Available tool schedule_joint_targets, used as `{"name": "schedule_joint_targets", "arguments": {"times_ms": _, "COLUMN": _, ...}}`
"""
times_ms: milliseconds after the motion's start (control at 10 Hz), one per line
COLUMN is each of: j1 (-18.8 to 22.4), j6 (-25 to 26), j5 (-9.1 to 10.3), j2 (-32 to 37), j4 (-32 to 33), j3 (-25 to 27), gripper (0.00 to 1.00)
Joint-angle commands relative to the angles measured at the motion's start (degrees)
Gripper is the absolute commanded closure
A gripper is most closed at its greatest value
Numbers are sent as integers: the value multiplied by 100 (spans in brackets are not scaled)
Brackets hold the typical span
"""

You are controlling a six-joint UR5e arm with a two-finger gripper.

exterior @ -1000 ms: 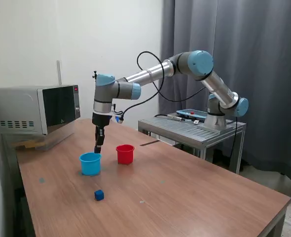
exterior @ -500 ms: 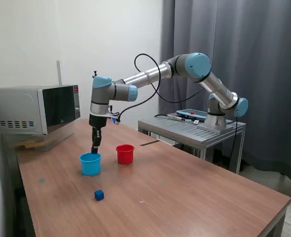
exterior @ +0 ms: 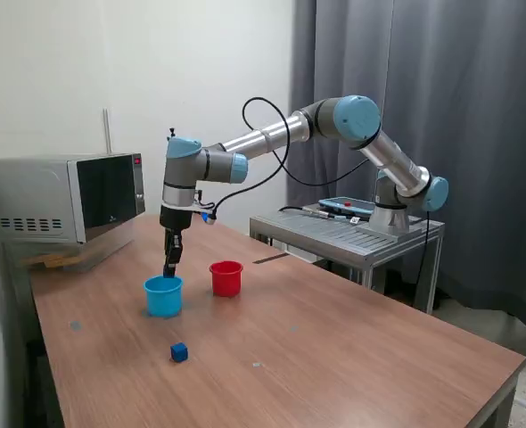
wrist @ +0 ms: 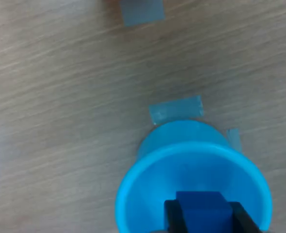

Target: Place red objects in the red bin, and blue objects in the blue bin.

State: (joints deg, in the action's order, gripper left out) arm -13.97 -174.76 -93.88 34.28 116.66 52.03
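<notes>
The light-blue bin [exterior: 163, 295] stands on the wooden table with the red bin [exterior: 226, 278] beside it toward the exterior view's right. My gripper [exterior: 168, 270] hangs just above the blue bin's rim, shut on a dark blue cube [wrist: 202, 210]. In the wrist view the cube sits between the two black fingers [wrist: 172, 216], directly over the open mouth of the blue bin [wrist: 148, 187]. Another dark blue cube [exterior: 179, 353] lies on the table nearer the front. No red cubes show.
A microwave [exterior: 62, 196] stands at the table's back on the exterior view's left. A metal stand [exterior: 348, 234] holds the arm's base on the exterior view's right. Pale tape patches [wrist: 176, 109] mark the tabletop by the blue bin.
The gripper, with the blue cube in it, has shifted a little toward the exterior view's left and now hangs over the blue bin. The bins and loose cube have not moved.
</notes>
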Motion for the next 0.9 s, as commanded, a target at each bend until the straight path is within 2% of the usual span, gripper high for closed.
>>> {"name": "schedule_joint_targets", "arguments": {"times_ms": 0, "j1": 8, "j6": -14, "j5": 141, "j2": -1, "j4": 14, "j3": 8, "gripper": 100}}
{"name": "schedule_joint_targets", "arguments": {"times_ms": 600, "j1": 17, "j6": -14, "j5": 177, "j2": -1, "j4": 93, "j3": 44, "gripper": 100}}
{"name": "schedule_joint_targets", "arguments": {"times_ms": 700, "j1": 17, "j6": -14, "j5": 177, "j2": -1, "j4": 102, "j3": 44, "gripper": 0}}
{"name": "schedule_joint_targets", "arguments": {"times_ms": 800, "j1": 17, "j6": -14, "j5": 177, "j2": -1, "j4": 146, "j3": 44, "gripper": 0}}
